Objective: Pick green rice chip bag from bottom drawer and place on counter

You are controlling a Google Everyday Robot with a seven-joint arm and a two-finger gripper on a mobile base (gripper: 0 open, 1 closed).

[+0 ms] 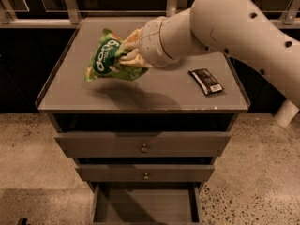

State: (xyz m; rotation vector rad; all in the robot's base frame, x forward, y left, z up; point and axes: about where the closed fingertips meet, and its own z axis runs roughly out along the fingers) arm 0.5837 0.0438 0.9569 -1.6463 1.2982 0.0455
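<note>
The green rice chip bag point(108, 56) is tilted above the left part of the counter point(154, 90), casting a shadow on it. My gripper point(130, 55) is at the bag's right side, opening, with the white arm reaching in from the upper right. The bottom drawer point(145, 205) is pulled open at the base of the cabinet and its grey interior shows nothing inside.
A small black flat wrapper point(206, 80) lies on the right part of the counter. The two upper drawers with round knobs point(144, 148) are shut. A dark wall with metal rails runs behind the cabinet. Speckled floor surrounds it.
</note>
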